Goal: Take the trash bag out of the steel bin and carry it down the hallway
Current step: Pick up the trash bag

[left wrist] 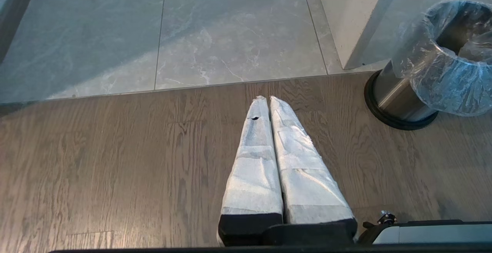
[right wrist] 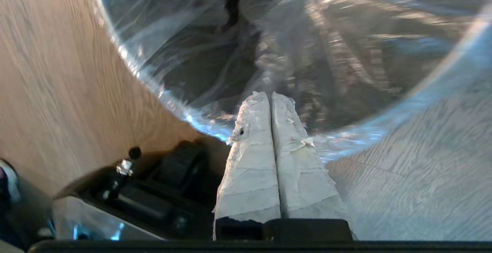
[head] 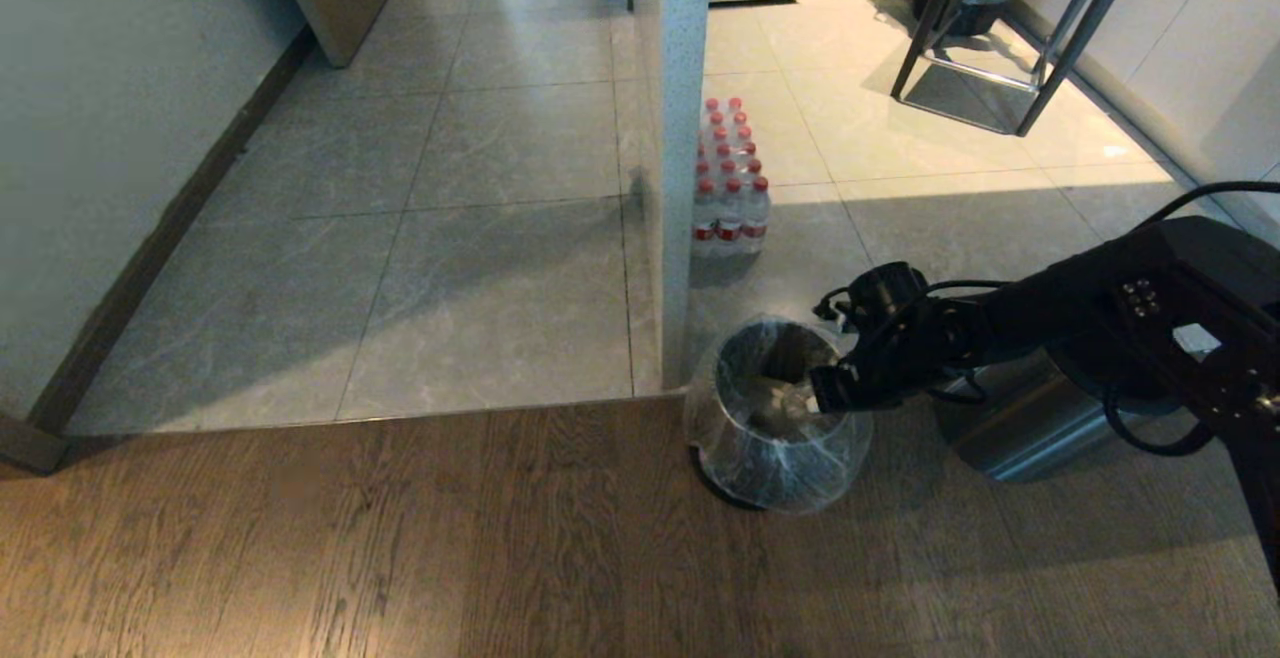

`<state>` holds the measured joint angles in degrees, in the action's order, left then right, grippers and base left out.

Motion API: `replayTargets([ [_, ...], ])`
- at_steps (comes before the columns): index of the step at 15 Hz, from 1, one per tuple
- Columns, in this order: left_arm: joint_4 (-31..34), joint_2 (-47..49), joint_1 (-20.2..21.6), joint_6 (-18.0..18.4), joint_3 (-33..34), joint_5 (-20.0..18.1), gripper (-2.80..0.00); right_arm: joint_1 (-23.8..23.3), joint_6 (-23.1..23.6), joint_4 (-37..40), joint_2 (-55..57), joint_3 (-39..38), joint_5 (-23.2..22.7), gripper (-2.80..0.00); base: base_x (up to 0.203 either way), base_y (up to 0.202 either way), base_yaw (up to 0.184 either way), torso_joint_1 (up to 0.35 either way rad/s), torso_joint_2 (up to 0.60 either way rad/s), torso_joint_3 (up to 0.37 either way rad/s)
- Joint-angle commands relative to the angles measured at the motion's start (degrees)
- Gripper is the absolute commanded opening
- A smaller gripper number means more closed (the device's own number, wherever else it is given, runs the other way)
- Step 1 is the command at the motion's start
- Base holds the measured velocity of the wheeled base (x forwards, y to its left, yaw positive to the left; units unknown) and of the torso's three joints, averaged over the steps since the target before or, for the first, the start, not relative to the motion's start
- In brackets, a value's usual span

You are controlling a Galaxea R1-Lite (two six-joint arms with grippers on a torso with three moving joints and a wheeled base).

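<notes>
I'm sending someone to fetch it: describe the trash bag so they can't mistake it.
Find the white pillar where grey tile meets wood floor. At its foot stands a small steel bin; the trash bag is the clear crinkly plastic lining it and folded over its rim, unlike the shrink-wrapped pack of red-capped bottles behind.

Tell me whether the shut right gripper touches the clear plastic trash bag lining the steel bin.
Cannot tell. In the right wrist view the right gripper overlaps the trash bag rim; no view plainly shows contact or a gap.

A home: wood floor (head: 400,538), tiled hallway (head: 480,238), bottled water pack (head: 728,183)
</notes>
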<state>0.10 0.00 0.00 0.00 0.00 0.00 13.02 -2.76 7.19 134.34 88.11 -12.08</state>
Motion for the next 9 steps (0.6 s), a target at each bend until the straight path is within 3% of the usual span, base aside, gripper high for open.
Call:
replayTargets([
  [1, 0.0, 0.0, 0.0, 0.0, 0.0, 0.0, -2.80, 0.4, -0.1, -0.1, 0.4, 0.0, 0.2, -2.80, 0.000, 0.000, 0.000, 0.000, 0.00, 0.000],
  [9, 0.0, 0.0, 0.0, 0.0, 0.0, 0.0, -2.80, 2.4, 1.7, -0.4, -0.2, -0.8, 3.1, -2.80, 0.000, 0.000, 0.000, 0.000, 0.00, 0.000],
])
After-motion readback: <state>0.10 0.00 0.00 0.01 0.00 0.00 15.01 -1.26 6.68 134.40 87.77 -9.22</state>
